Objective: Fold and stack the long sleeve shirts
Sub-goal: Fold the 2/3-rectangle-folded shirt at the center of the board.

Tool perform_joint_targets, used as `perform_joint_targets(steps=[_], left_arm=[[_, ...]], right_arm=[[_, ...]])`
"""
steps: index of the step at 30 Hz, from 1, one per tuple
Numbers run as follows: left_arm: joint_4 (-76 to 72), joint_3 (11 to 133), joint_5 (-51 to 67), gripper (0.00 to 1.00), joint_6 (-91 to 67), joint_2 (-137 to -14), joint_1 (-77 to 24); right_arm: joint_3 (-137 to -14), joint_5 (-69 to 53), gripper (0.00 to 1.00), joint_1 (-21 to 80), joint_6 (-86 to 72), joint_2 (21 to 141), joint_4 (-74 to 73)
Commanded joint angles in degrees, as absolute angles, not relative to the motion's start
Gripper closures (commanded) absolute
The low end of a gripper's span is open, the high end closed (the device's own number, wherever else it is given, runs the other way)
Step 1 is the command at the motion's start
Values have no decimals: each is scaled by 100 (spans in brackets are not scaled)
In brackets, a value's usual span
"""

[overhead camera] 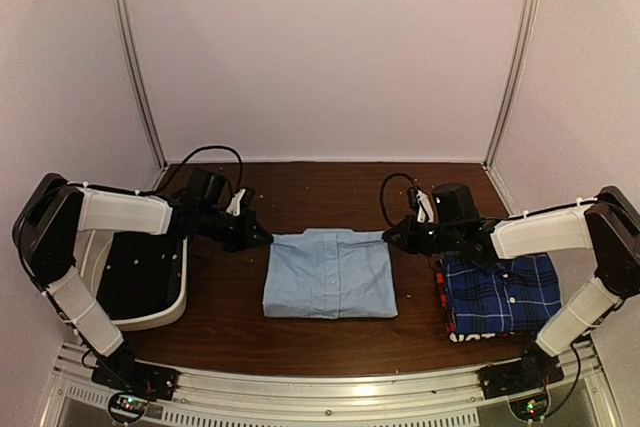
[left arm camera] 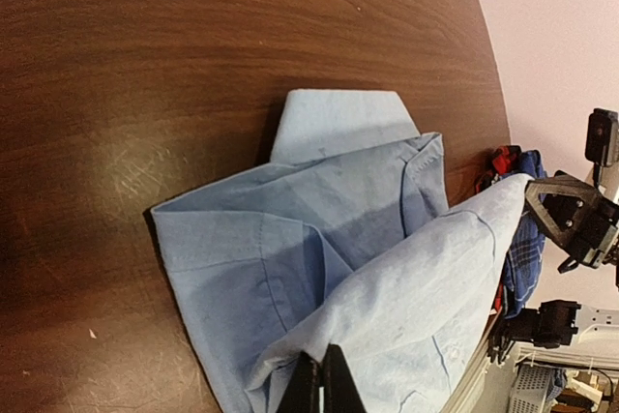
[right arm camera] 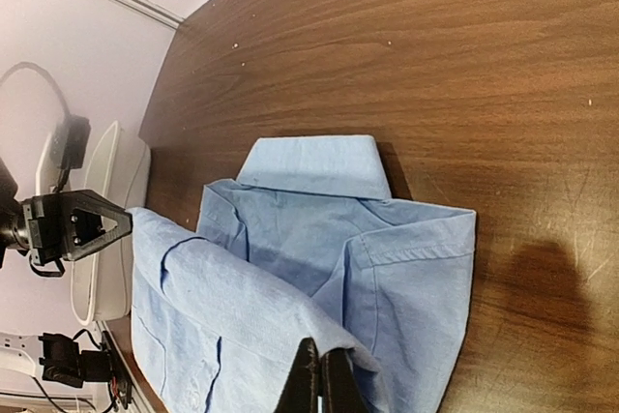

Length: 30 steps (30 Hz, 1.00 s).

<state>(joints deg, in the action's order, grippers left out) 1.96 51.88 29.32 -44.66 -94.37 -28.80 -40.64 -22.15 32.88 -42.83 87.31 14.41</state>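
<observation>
The plain light blue shirt (overhead camera: 330, 275) lies folded at the table's middle, collar (left arm camera: 338, 123) toward the back. My left gripper (overhead camera: 268, 238) is shut on the top layer's left edge (left arm camera: 322, 374), and my right gripper (overhead camera: 388, 238) is shut on its right edge (right arm camera: 322, 379). Between them the pinched layer (right arm camera: 222, 307) is raised off the lower layers. The blue-and-navy plaid shirt (overhead camera: 500, 292) lies folded at the right, under my right arm. A red and black shirt (overhead camera: 448, 319) shows beneath it.
A white bin (overhead camera: 150, 317) with black lining sits at the left under my left arm. The booth walls close in the brown table (overhead camera: 330, 192) on three sides. Bare wood lies behind the collar.
</observation>
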Motion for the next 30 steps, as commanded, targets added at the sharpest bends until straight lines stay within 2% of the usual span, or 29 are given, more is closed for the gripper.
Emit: perform_joint_targets(steps=[1, 7, 14, 15, 16, 19, 20, 22, 24, 26, 30], left_arm=[[198, 5533, 2513, 100, -4208, -9819, -2480], [562, 6453, 2493, 100, -3873, -10554, -2285], [828, 6886, 2255, 100, -3644, -10977, -2106], [896, 6943, 2188, 97, -3611, -11006, -2067], [949, 7010, 2124, 84, -3575, -11015, -2039], [1303, 7296, 1879, 50, -3404, -10981, -1943], [1426, 7352, 1769, 42, -3351, -10926, -1916], [1686, 7402, 1545, 34, -3236, -10742, -1899], [1748, 7235, 1564, 33, -3234, -10457, -1903], [1729, 6946, 1650, 36, -3293, -10097, -1993], [1631, 6416, 1766, 50, -3568, -9561, -2510]], right_arm=[[-4434, -1580, 100, 3137, -4117, 9012, 1451], [-5072, -1769, 100, 2907, -4035, 9875, 1631], [-5714, -1908, 100, 2790, -3941, 10642, 1533], [-5792, -1918, 100, 2768, -3901, 10685, 1473], [-5885, -1899, 96, 2764, -3849, 10707, 1374], [-6174, -1756, 73, 2767, -3561, 10638, 882], [-6257, -1677, 68, 2775, -3451, 10586, 715], [-6421, -1520, 61, 2811, -3248, 10455, 337], [-6590, -1309, 56, 2940, -3073, 10315, -9], [-6637, -1183, 55, 3173, -2936, 10192, -180], [-6817, -1012, 56, 3734, -2629, 10212, -428]])
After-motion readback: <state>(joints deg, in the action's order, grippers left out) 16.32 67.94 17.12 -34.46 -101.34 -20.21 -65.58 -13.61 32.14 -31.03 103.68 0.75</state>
